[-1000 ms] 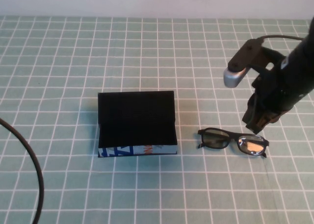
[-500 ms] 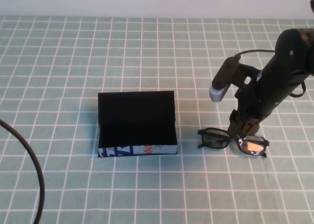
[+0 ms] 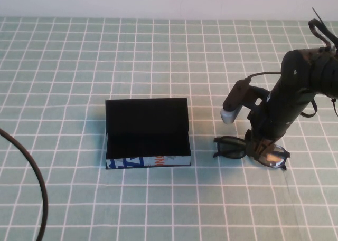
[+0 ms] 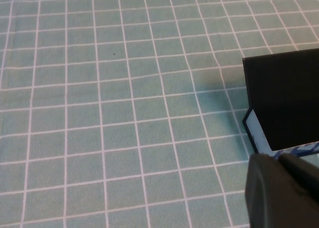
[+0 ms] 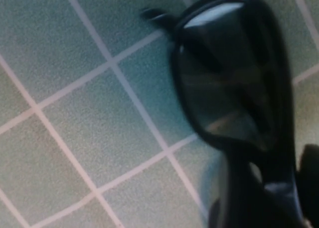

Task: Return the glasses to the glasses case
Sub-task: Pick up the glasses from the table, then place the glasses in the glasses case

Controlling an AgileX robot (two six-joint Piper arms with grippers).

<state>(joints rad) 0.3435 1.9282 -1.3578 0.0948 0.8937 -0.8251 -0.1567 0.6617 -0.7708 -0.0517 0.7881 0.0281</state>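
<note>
The green gridded surface (image 3: 158, 56) carries the open glasses case (image 3: 147, 133) at centre, its black lid raised and its interior empty, while the glasses (image 3: 250, 151) lie flat well to its right, apart from it. Over the past second the right end effector (image 3: 257, 145) has dropped from above and behind the frames to the bridge between the two lenses, so the pickup looks imminent but not yet made. In the right wrist view one tinted lens fills the frame, the dark frame running close beside a finger (image 5: 311, 178); the fingers stand open and have not yet closed on the frame. The left end effector (image 4: 284, 190) is held well above the table, off to the left of the case, parked; its fingers' state cannot be told.
</note>
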